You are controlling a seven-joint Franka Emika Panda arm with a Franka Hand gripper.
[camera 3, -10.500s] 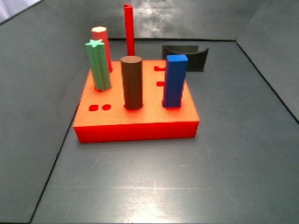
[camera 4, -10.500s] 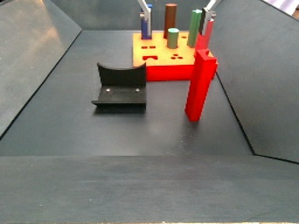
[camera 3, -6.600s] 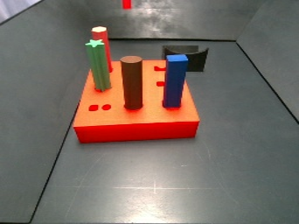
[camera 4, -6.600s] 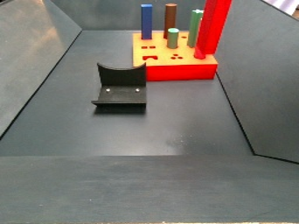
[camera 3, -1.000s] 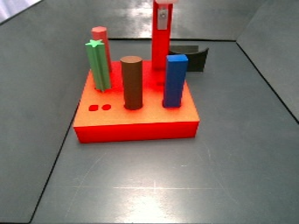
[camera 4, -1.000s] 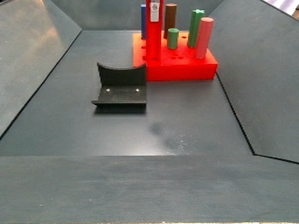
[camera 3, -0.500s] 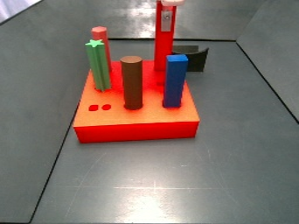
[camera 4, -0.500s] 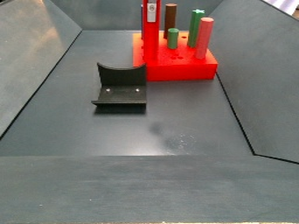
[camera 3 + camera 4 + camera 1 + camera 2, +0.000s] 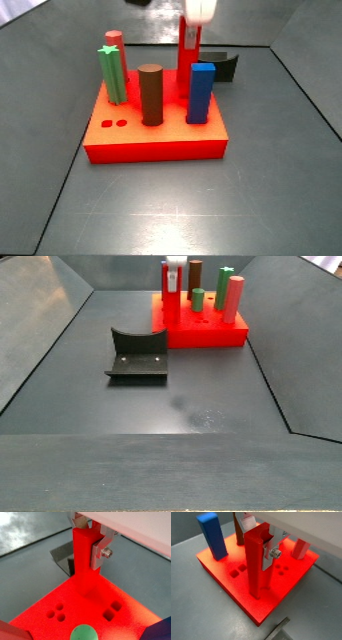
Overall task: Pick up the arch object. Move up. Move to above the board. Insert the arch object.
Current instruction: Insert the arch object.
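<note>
The arch object (image 9: 256,562), a tall, slim, bright-red prism, stands upright on the board (image 9: 238,587), its lower end meeting the board's top near one edge; in a side view it rises at the board's rear (image 9: 187,55). The claw (image 9: 261,542) descends from above over the board and grips the prism near its upper end, the silver finger plates (image 9: 101,552) pressed flat against opposite faces, jaws narrow around it. In a side view only the claw's pale lower part (image 9: 198,12) shows at the top of the frame. Small holes mark the board's surface (image 9: 57,611). Around the prism stand a blue peg (image 9: 201,92), a brown cylinder (image 9: 151,95), a green star-topped peg (image 9: 111,72) and a pinkish-red peg (image 9: 300,548). Beyond the board, on the dark tabletop (image 9: 201,406), lies a low dark block with a curved notch (image 9: 138,353).
</note>
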